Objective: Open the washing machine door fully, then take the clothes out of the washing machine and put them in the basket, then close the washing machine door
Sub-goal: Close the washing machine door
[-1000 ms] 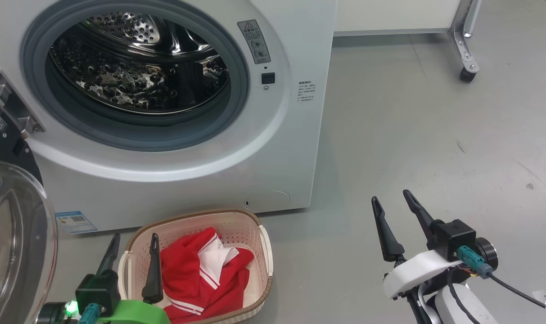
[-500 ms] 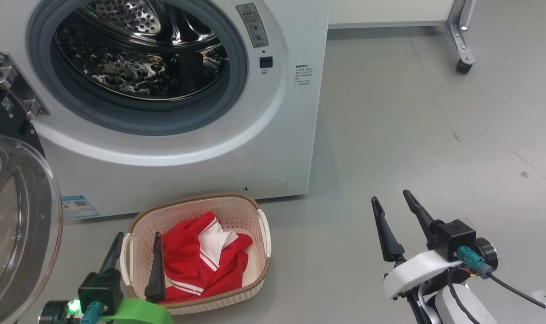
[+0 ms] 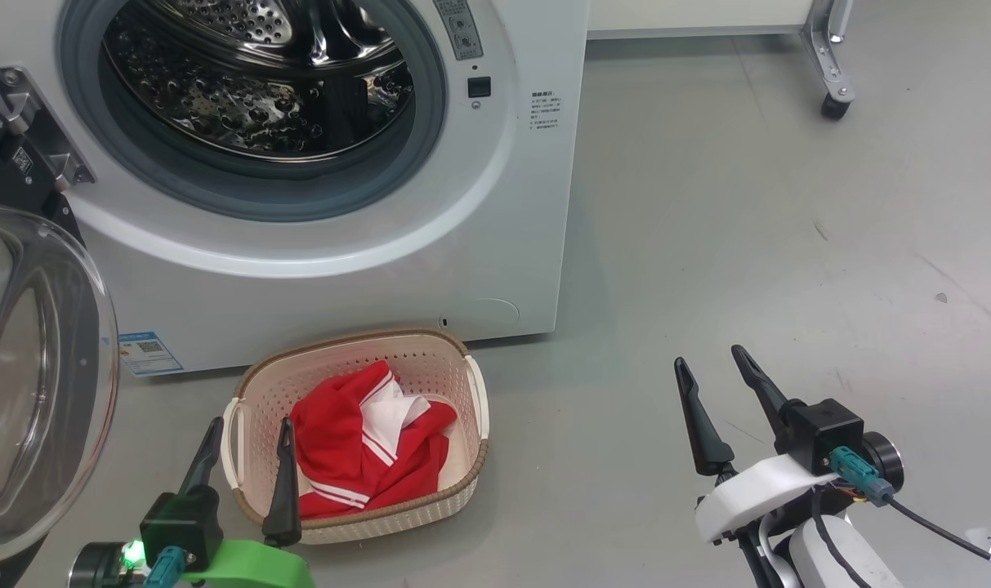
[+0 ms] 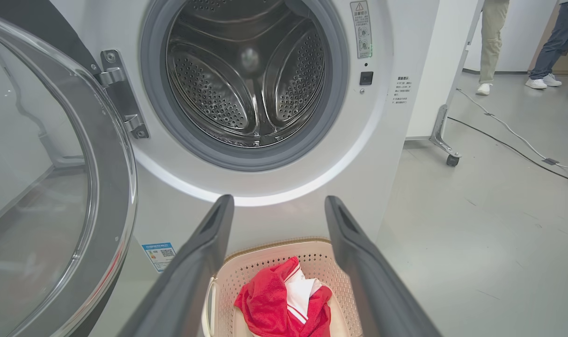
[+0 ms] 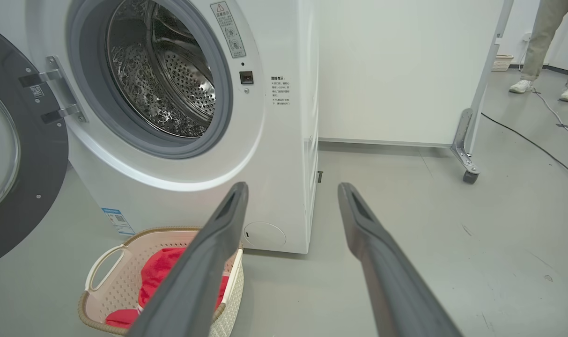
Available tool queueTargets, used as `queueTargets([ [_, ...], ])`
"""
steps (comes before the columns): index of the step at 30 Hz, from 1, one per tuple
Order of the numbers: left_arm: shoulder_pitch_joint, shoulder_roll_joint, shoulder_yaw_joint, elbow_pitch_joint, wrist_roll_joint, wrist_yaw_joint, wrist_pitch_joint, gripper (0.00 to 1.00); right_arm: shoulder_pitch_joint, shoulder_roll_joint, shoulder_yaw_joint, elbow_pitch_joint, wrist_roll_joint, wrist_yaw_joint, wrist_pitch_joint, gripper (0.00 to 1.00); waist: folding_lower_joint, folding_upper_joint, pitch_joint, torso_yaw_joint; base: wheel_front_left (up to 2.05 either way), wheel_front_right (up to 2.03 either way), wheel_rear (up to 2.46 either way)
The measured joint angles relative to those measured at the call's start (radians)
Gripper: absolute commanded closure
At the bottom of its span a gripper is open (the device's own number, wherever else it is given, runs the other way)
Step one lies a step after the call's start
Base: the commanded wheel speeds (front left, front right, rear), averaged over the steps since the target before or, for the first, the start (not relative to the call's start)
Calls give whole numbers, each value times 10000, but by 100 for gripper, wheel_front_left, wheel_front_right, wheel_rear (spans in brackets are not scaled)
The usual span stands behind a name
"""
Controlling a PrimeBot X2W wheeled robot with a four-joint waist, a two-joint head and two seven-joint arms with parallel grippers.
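The white washing machine (image 3: 462, 245) stands with its steel drum (image 3: 258, 73) bare inside. Its round door (image 3: 37, 384) hangs swung out at the left, black rim and clear glass bowl facing me; it also fills the left of the left wrist view, door (image 4: 54, 187). On the floor in front sits the cream basket (image 3: 430, 367) holding the red and white clothes (image 3: 364, 445). My left gripper (image 3: 250, 429) is open just over the basket's near left corner, nothing between its fingers. My right gripper (image 3: 707, 363) is open over bare floor to the right, empty.
A white panel on a caster leg (image 3: 830, 90) stands behind the machine at the right. Two people's legs (image 4: 492, 47) and a floor cable (image 4: 513, 140) are farther back. Grey floor (image 3: 748, 245) stretches to the machine's right.
I have rolled back, so machine and basket sit higher in the picture. Both grippers stay open, with nothing taken hold of.
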Motion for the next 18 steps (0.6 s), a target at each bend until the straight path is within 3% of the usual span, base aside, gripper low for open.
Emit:
queueTargets([
  [18, 36, 6, -6, -46, 12, 2, 40, 0, 24, 2, -2, 69, 0, 0, 0, 0, 0, 0, -167, 22, -5, 5, 0],
])
